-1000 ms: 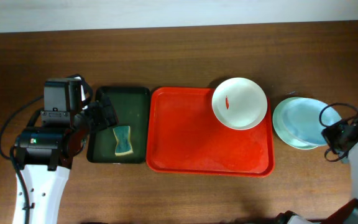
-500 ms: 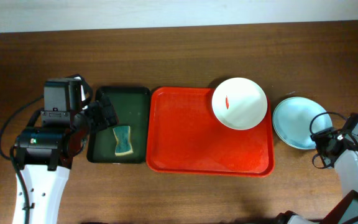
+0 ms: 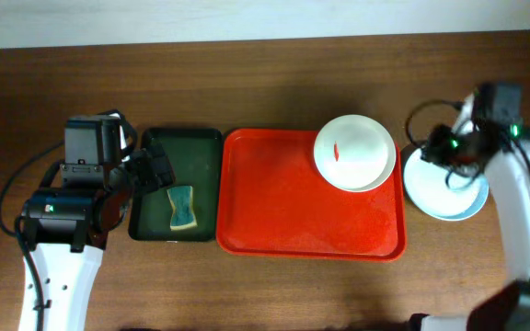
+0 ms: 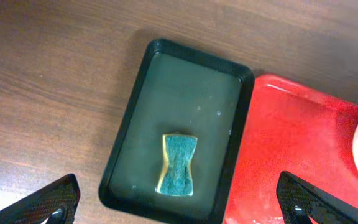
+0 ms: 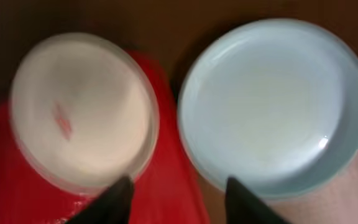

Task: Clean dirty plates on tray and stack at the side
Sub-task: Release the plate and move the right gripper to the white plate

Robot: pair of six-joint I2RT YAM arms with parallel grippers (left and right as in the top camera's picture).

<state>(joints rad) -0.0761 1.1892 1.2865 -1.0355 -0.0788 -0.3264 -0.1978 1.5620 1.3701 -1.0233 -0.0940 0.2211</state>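
Note:
A white plate (image 3: pixel 354 152) with a small red smear (image 3: pixel 337 152) lies in the far right corner of the red tray (image 3: pixel 302 221). A pale blue plate (image 3: pixel 449 195) rests on the table just right of the tray. My right gripper (image 3: pixel 433 153) hovers over the gap between the two plates, open and holding nothing. The right wrist view shows the white plate (image 5: pixel 82 112), the blue plate (image 5: pixel 272 102) and a strip of tray (image 5: pixel 173 186) between my dark fingertips (image 5: pixel 120 199). My left gripper (image 3: pixel 155 170) hangs wide open above the dark green tray.
A dark green tray (image 3: pixel 175 184) left of the red tray holds a green and yellow sponge (image 3: pixel 182 207). In the left wrist view the sponge (image 4: pixel 178 163) lies below the left gripper (image 4: pixel 178 202). The right arm (image 3: pixel 513 202) rises along the table's right edge.
My right arm has swung from the near right of the blue plate up and left to the gap between the plates, and its jaws have opened. The left arm has not moved.

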